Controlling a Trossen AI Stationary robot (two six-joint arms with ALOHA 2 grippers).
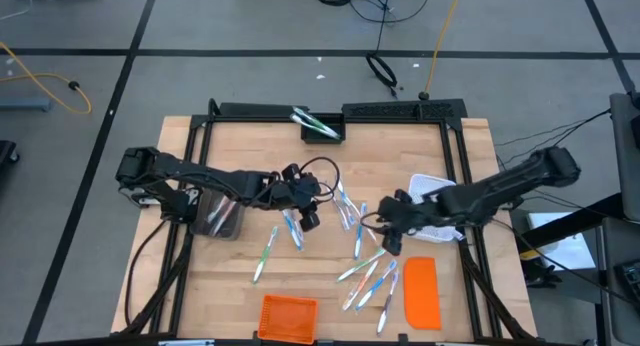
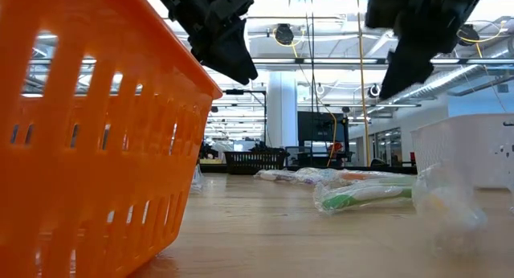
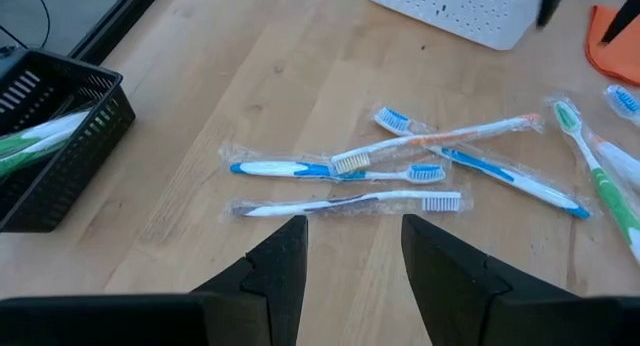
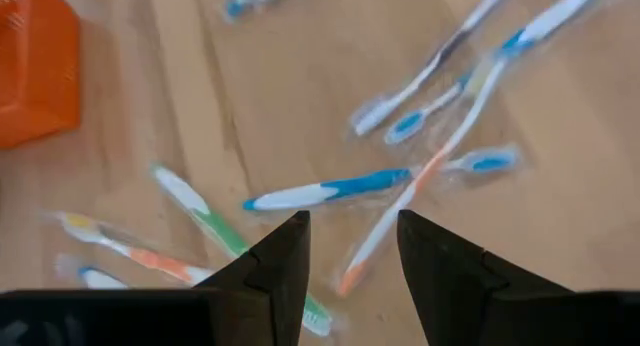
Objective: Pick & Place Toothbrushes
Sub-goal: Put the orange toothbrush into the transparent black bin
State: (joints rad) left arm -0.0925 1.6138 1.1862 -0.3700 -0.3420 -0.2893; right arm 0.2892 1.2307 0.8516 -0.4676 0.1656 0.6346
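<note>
To do the pick well, the left gripper (image 1: 310, 218) should sink straight over one wrapped toothbrush (image 3: 350, 202) from the toothbrushes (image 1: 347, 214) scattered mid-frame on the tabletop (image 1: 250, 146), straddling its handle before closing. Its fingers (image 3: 283, 271) stand parted and empty above it (nothing touched yet). The right gripper (image 1: 388, 241), right of centre, likewise hovers with fingers apart, holding nothing.
</note>
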